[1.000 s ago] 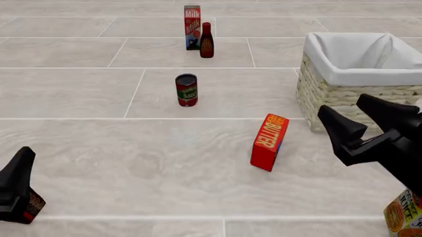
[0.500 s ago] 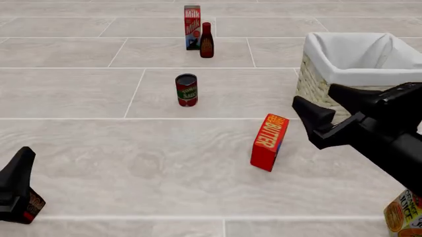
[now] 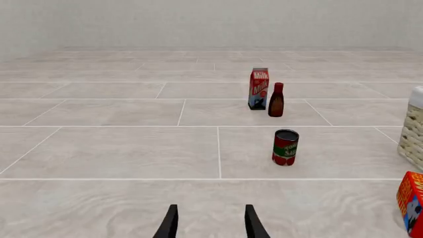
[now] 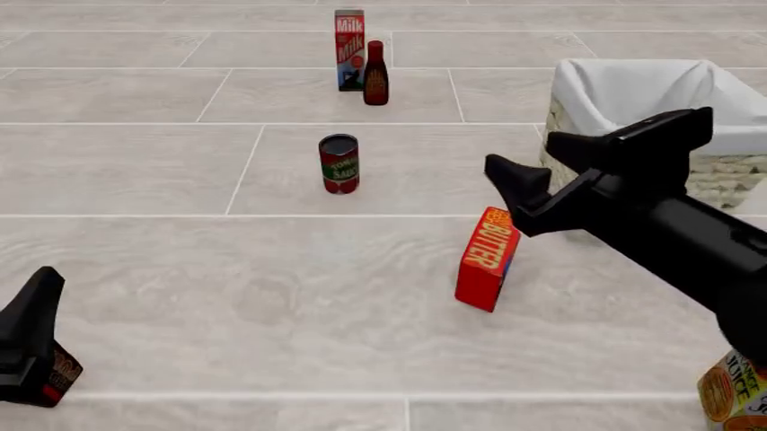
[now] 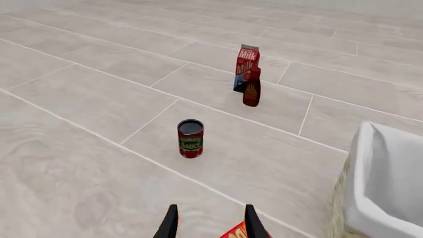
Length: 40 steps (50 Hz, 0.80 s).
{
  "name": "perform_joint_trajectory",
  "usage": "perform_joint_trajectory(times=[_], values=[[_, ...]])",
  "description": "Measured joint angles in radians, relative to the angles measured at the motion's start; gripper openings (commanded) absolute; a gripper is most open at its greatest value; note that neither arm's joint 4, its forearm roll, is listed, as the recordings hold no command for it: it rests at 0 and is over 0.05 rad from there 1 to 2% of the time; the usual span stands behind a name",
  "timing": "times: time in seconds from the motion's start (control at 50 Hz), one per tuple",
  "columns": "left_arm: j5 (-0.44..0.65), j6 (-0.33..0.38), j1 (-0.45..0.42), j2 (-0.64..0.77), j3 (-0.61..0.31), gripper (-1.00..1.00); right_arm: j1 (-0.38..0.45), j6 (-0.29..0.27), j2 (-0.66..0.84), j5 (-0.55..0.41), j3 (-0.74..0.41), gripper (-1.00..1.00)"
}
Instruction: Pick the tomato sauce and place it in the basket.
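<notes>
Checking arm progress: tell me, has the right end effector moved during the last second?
Yes. The right end effector has risen and swung left, from beside the basket to above the butter box.

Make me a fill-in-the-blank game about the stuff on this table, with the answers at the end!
1. The tomato sauce can stands upright with a dark ____ top.
2. The tall carton behind the dark bottle has the word ____ on it.
3. The red box near the basket reads ____.
4. The basket has a ____ cloth lining.

Missing words: metal; Milk; Butter; white
</notes>
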State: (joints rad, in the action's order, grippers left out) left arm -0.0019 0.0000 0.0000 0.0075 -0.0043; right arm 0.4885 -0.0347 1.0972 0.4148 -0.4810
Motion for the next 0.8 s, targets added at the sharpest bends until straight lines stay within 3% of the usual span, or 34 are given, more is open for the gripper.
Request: perform_joint_trajectory(times=[0.8], values=[[0.000, 0.000, 0.000, 0.000, 0.000, 1.00, 0.021, 0.020, 0.236, -0.090, -0.250, 1.00]])
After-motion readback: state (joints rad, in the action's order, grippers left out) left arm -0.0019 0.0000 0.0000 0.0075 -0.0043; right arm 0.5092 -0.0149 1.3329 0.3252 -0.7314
